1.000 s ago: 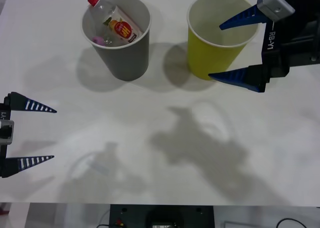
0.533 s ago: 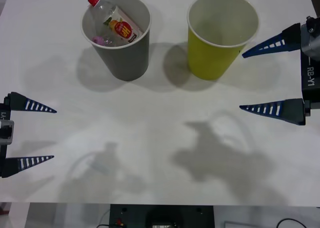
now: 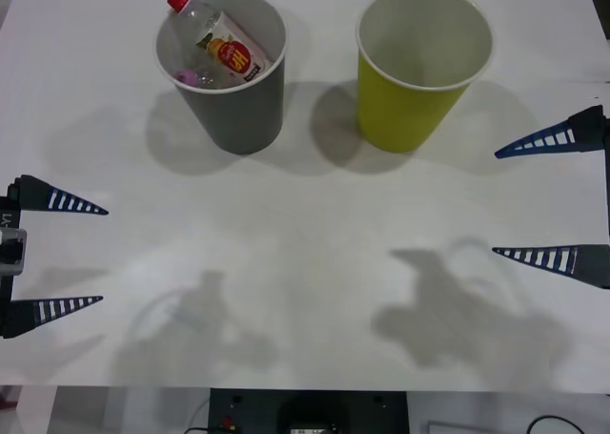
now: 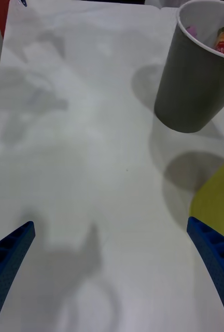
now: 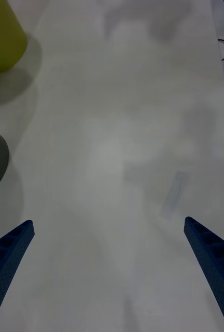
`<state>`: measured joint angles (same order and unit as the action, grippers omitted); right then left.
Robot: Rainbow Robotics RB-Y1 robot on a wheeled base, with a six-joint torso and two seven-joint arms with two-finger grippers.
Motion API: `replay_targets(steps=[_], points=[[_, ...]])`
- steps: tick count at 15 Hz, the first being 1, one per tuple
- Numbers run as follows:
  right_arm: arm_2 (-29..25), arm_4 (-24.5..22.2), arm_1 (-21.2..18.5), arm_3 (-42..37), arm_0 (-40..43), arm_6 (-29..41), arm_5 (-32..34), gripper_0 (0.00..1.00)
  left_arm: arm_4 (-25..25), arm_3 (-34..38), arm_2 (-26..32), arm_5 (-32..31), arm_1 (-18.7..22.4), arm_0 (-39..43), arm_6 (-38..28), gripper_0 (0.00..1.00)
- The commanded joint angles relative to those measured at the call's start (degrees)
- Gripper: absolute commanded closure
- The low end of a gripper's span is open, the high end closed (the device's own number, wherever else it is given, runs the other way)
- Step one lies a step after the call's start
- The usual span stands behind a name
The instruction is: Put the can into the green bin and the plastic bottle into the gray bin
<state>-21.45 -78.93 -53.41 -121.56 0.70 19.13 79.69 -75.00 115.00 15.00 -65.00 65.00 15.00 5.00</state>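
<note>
Where shadows fall, white table [image 3: 305, 262]

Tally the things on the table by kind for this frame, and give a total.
Cup-shaped bins: 2, the gray bin and the green bin.
Plastic bottles: 1, the plastic bottle leaning inside the gray bin, red cap over the rim.
Small pink-tipped clear things: 1, the pink-tipped thing, also in the gray bin.
Total: 4.
</note>
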Motion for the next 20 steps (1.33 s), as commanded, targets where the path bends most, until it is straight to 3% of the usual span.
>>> replay_targets(steps=[1, 7, 20], points=[[-2.4, -0.2, 1.1, 0.0, 4.6, -4.2, 1.3, 0.0, 0.0, 0.0, 0.0, 0.0, 0.0, 0.0, 0.0, 0.0], [-4.4, -2.4, 1.5, 0.0, 10.5, -7.5, 1.3, 0.0, 0.0, 0.0, 0.0, 0.0, 0.0, 0.0, 0.0, 0.0], [-6.0, -2.5, 2.9, 1.9, 11.3, -7.7, 2.0, 0.0, 0.0, 0.0, 0.0, 0.0, 0.0, 0.0, 0.0, 0.0]])
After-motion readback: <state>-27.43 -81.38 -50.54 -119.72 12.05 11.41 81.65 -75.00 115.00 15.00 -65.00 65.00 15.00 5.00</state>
